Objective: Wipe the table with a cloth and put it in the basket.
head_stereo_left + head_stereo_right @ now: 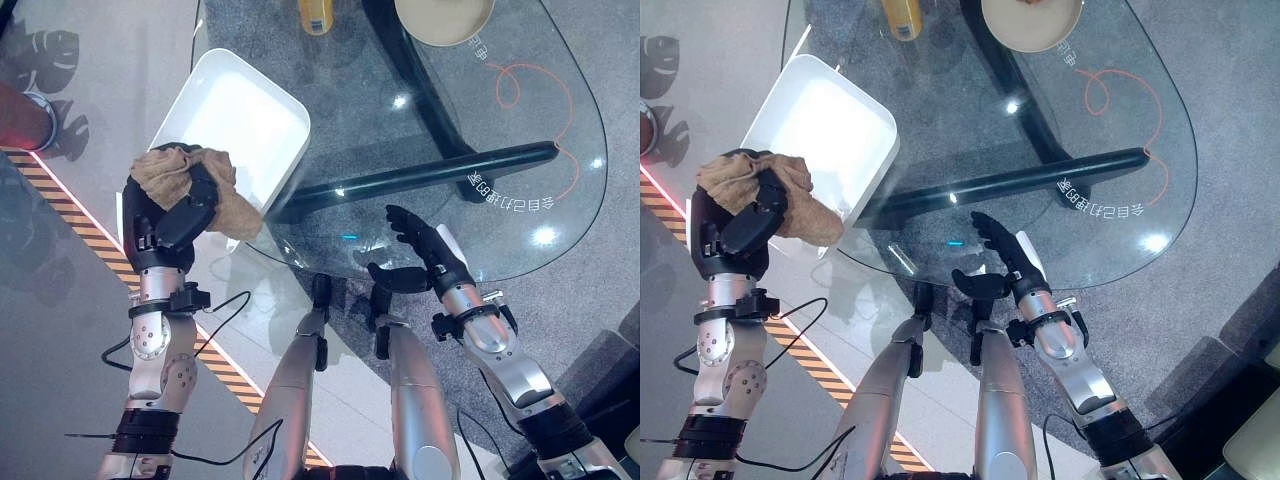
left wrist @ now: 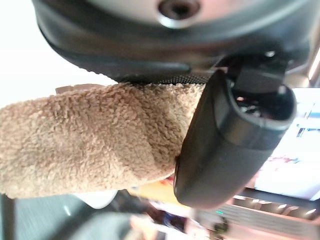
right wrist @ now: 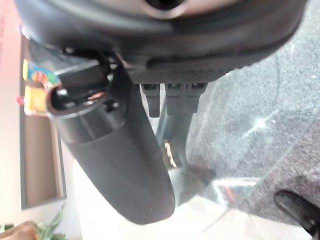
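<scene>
The left hand (image 1: 165, 225) was closed around the tan cloth (image 1: 200, 180), thumb curled over the bunched fabric, and it was held at the near left corner of the white basket (image 1: 245, 125), a fold of the cloth hanging over the basket's near rim. The right hand (image 1: 425, 250) hovered empty at the near edge of the glass table (image 1: 520, 200), fingers relaxed and spread, thumb apart. A beige bowl (image 1: 445, 18) and a yellow item (image 1: 317, 14) stood at the table's far side.
</scene>
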You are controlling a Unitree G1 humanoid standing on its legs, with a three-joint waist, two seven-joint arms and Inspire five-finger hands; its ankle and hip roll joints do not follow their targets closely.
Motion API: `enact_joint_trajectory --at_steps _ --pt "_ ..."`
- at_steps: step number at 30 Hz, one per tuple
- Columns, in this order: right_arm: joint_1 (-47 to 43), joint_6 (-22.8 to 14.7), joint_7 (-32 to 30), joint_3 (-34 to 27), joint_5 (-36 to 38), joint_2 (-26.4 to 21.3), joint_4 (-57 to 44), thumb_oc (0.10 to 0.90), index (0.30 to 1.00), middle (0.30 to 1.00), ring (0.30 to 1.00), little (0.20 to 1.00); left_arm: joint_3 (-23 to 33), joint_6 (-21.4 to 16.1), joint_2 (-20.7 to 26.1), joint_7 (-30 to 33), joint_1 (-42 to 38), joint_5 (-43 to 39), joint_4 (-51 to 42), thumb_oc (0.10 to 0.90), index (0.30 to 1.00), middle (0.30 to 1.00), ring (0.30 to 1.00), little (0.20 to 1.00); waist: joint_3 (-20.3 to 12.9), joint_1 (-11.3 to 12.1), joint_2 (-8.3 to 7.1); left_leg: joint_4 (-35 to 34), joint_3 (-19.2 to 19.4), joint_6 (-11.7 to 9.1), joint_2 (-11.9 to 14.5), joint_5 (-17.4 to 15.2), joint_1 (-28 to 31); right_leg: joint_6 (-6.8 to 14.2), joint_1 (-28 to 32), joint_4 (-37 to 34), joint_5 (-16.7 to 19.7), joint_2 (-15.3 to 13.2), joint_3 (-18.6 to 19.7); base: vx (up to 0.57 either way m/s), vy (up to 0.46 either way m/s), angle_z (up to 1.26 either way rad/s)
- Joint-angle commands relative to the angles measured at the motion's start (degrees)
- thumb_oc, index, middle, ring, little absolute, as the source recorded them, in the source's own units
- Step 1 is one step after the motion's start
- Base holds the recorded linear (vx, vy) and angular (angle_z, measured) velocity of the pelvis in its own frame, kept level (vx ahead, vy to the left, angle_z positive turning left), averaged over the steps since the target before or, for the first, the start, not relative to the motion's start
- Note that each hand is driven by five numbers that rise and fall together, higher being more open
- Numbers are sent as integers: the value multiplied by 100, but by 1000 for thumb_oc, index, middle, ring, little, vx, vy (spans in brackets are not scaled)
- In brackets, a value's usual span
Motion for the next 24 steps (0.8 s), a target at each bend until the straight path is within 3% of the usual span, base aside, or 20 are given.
enact_joint_trajectory --at_steps 1,7,17,24 --pt "-230 -124 89 86 232 -211 -347 800 900 900 900 900 532 -734 467 607 -452 663 -438 100 300 300 300 200 -162 -84 84 1210 232 94 -38 -741 -503 232 144 -1116 660 130 165 37 106 0" --pt "-506 85 41 345 391 -324 -258 800 900 900 900 900 443 -629 797 1156 -837 1142 73 100 300 300 300 200 -162 -150 89 1288 337 112 -17 -777 -702 265 -122 -1097 719 125 254 41 100 -1" --pt "-836 586 180 644 614 -558 -179 800 900 900 900 900 242 -217 1371 2590 -1390 2740 761 100 300 300 300 200 -162 -242 102 1364 454 106 3 -809 -1042 339 -572 -1131 856 103 376 29 79 -5" --pt "-916 594 210 750 778 -741 -125 800 900 900 900 900 33 174 1765 3009 -1800 3236 1046 100 300 300 300 200 -162 -299 111 1422 498 82 10 -819 -1240 382 -798 -1148 929 73 405 11 50 -2"
